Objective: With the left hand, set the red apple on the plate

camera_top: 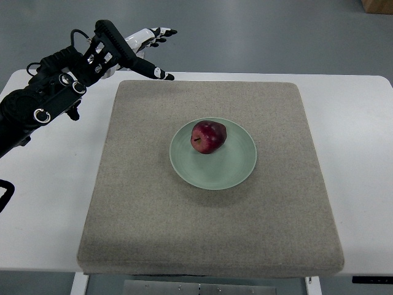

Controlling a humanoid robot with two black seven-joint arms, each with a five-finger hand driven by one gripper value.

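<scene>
A red apple [208,136] lies on a pale green plate [233,169], in the plate's upper left part, stem side facing up and left. The plate sits in the middle of a beige mat [147,209]. My left hand [150,49] is raised at the top left, above the mat's far left corner and well away from the apple. Its fingers are spread and hold nothing. The left arm [43,101] comes in from the left edge. The right arm is out of view.
The mat lies on a white table [43,203]. Grey floor [270,31] shows beyond the table's far edge. A brown box corner [377,5] sits at the top right.
</scene>
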